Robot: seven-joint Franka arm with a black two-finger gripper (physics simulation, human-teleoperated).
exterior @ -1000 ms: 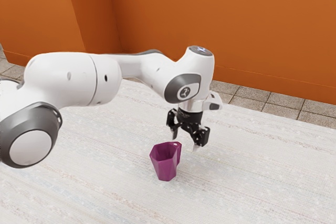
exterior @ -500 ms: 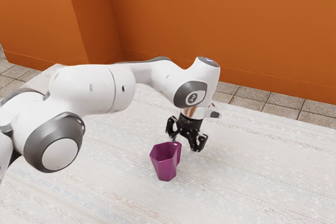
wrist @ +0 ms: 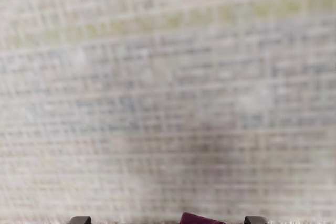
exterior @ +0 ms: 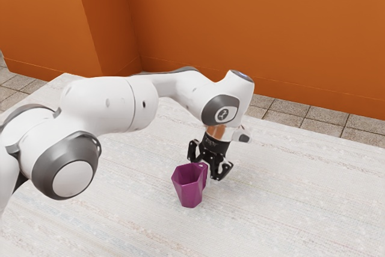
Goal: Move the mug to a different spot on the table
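Note:
A purple faceted mug stands upright on the white woven tabletop. My black gripper is low at the mug's far right side, open, with its fingers straddling the handle there, level with the mug's top. In the wrist view a sliver of the purple mug lies between the two fingertips, with a gap on each side, over the tabletop.
The table's far edge runs behind the arm, with a tiled floor and orange walls beyond. My white arm spans the exterior view's left half.
My hand has come down and moved slightly toward the exterior view's left, from beside the mug to its handle. The mug has not moved.

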